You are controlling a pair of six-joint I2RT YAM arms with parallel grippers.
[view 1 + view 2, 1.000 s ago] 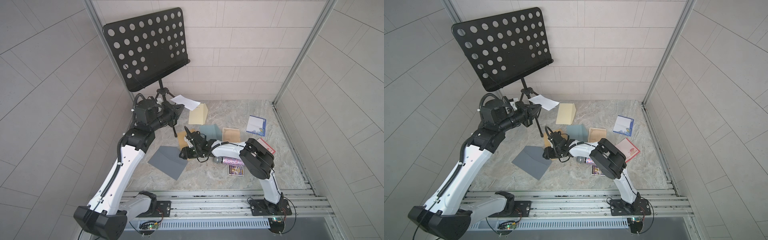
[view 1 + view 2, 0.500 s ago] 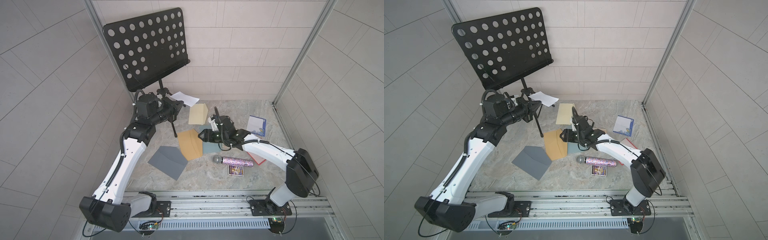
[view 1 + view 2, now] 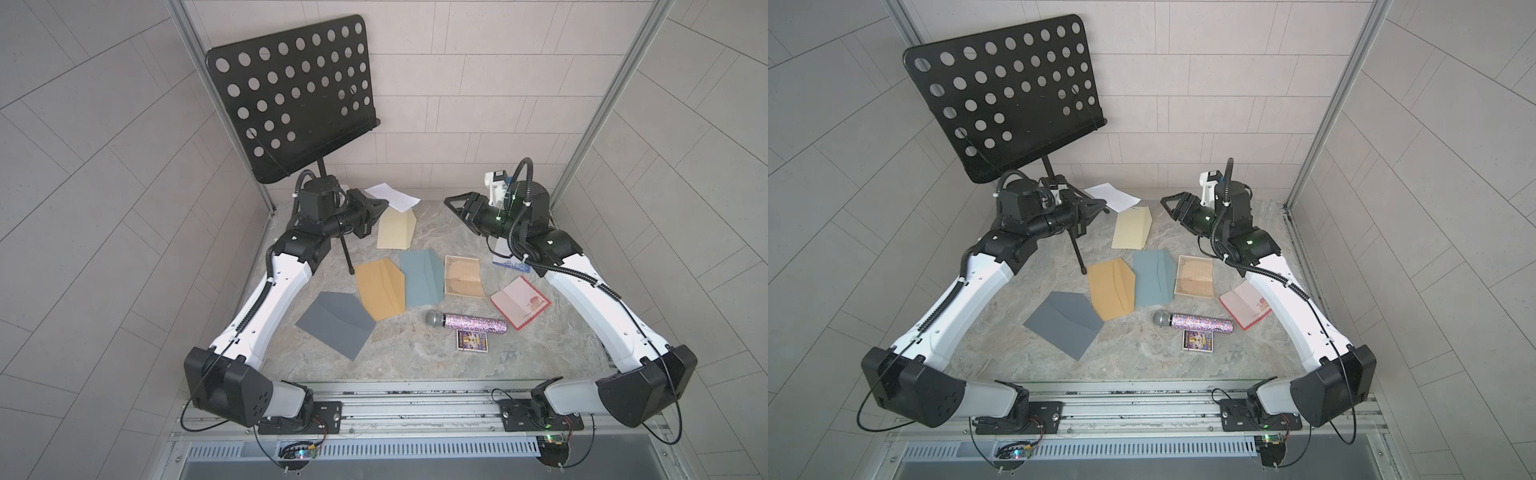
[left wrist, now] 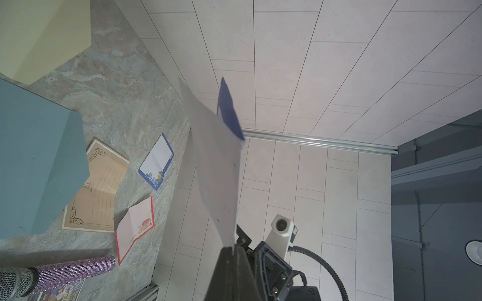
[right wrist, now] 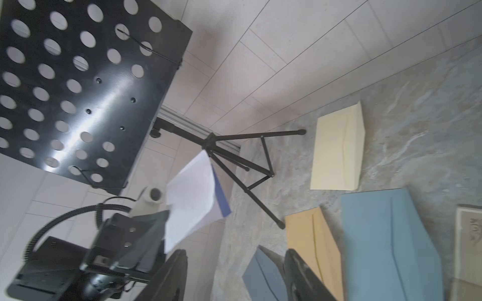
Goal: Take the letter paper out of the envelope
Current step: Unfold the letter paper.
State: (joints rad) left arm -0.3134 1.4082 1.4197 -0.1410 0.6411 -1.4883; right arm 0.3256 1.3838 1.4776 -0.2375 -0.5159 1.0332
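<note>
Left gripper [image 3: 384,203] has carried its white sheet [image 3: 392,196] a bit further right, toward the middle, than a second ago. The right gripper [image 3: 453,203] has swung all the way off the middle of the table [image 3: 415,361] and back to its own side. Going left to right: the left claw sits just in front of the music stand [image 3: 291,95], clamped on one edge of that sheet. The sheet hangs in the air with a dark blue strip showing along one side, not touching any envelope. Below it the grey envelope [image 3: 334,322], orange envelope [image 3: 380,289] and teal envelope [image 3: 422,278] lie flat in a loose row, with the cream envelope [image 3: 397,228] further back. I can't tell from here whether any of them still has something inside. The right claw was over the orange one a second ago, so my guess is the sheet came out of that. Next along are a tan lined sheet [image 3: 463,276] and a pink card [image 3: 519,301], already lying loose. The right claw is up in the air at the far right, fingers spread with nothing between them. So the pull-out itself looks done to me. If anything is left, it's probably the two claws meeting in the air, the right one taking hold of the sheet's free edge.
</note>
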